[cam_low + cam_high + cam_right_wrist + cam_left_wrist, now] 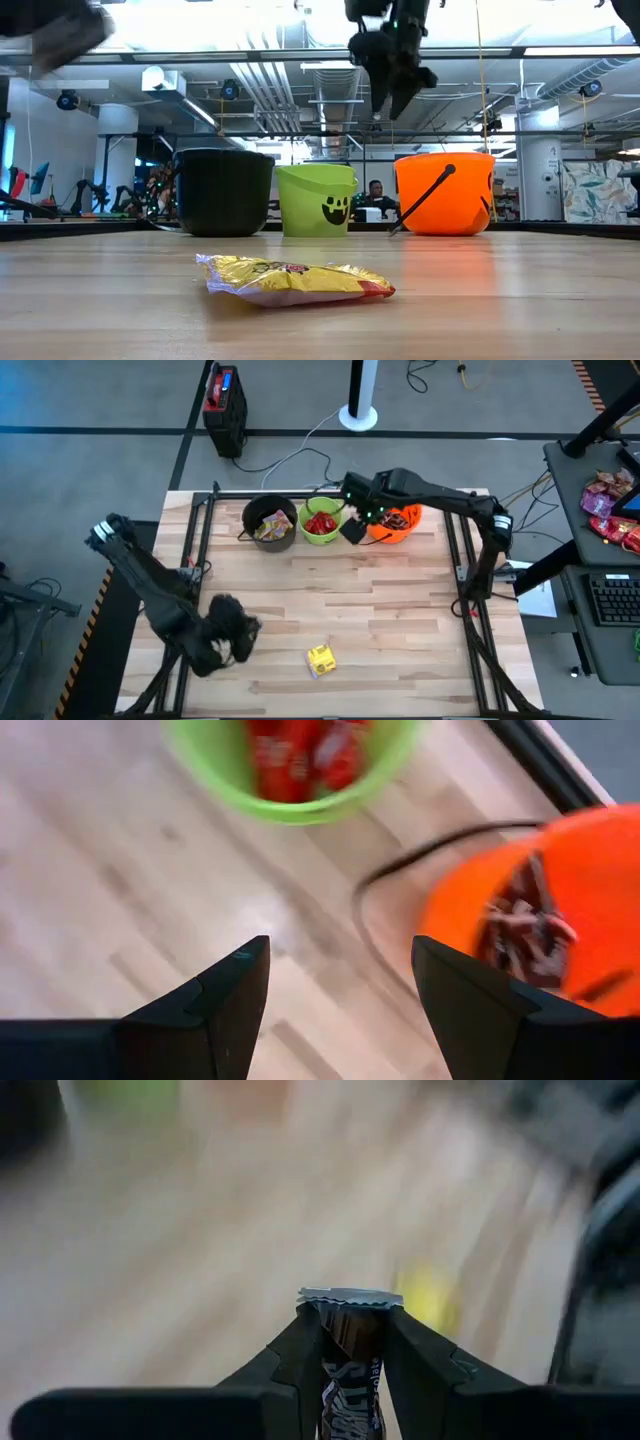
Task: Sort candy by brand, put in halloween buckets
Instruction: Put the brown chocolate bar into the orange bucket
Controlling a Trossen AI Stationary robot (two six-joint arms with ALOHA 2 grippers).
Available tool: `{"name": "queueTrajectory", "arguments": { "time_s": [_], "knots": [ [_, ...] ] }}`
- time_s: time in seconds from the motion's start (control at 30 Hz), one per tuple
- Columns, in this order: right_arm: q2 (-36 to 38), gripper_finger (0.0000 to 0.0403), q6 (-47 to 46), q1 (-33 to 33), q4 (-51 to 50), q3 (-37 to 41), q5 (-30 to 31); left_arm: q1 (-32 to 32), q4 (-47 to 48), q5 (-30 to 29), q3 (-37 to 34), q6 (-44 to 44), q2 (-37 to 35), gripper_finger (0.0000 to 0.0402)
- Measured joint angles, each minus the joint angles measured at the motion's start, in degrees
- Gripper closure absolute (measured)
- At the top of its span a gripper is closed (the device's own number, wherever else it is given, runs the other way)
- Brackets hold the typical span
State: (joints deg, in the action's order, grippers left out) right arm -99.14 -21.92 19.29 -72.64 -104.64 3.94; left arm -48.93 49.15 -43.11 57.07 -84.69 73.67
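Dark bar (pixel 349 1355) in left pincer (pixel 350 1342)

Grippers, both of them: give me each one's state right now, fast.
Left gripper: shut on a dark brown candy bar, well above the table's near left.
Right gripper: open, empty, above the lime green bucket and orange bucket.

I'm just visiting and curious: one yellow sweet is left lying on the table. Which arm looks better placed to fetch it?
Probably the right. Its hand is open and empty, though far off by the orange bucket. The left hand hangs nearer the yellow sweet but already grips a dark bar.
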Motion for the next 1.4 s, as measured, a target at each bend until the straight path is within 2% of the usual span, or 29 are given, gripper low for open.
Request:
{"name": "queueTrajectory", "arguments": {
  "time_s": [0.07,0.13,0.2,0.27,0.37,0.5,0.6,0.73,0.83,1.03,1.17,1.4],
  "knots": [
    [0.6,0.0165,0.3,-2.9,2.6,0.0,-0.4,0.0,-0.1,-12.2,1.9,6.3,-3.3,0.0327],
    [1.2,0.0165,0.7,-6.4,7.4,0.0,-2.5,0.4,0.0,-21.7,3.4,12.0,-6.8,0.0327],
    [1.5,0.0165,2.1,-10.5,14.5,0.0,-4.1,1.1,-0.2,-26.5,4.8,17.7,-10.1,0.0327],
    [1.6,0.0165,5.6,-15.2,21.9,0.0,-4.4,2.0,-1.2,-27.5,6.1,23.4,-12.7,0.0327],
    [1.6,0.0165,12.4,-22.0,35.1,0.0,-4.2,2.8,-6.5,-27.5,7.7,33.7,-14.9,0.0327],
    [1.3,0.0165,15.3,-27.5,51.1,0.0,-4.2,3.0,-20.6,-25.2,8.6,52.4,-16.4,0.0327],
    [1.1,0.0165,13.8,-28.4,56.8,0.0,-4.0,3.1,-30.8,-20.3,8.7,64.6,-16.5,0.0327],
    [1.1,0.0165,12.1,-28.1,60.2,0.0,-4.0,3.8,-40.6,-19.3,8.7,75.1,-16.3,0.0327],
    [1.1,0.0165,11.6,-28.3,61.5,0.0,-4.2,5.2,-42.8,-18.3,8.7,77.9,-15.8,0.0327],
    [1.1,0.0165,11.2,-28.3,63.6,0.0,-4.3,10.3,-44.8,-12.6,8.7,78.2,-13.1,0.0327],
    [1.1,0.0165,11.3,-28.3,63.5,0.0,-3.8,13.6,-49.6,-7.7,8.6,80.5,-10.8,0.0327],
    [1.0,0.0174,12.1,-28.3,62.6,0.0,-3.8,14.4,-52.8,-6.8,8.8,83.0,-9.9,0.0327]
  ]
}}
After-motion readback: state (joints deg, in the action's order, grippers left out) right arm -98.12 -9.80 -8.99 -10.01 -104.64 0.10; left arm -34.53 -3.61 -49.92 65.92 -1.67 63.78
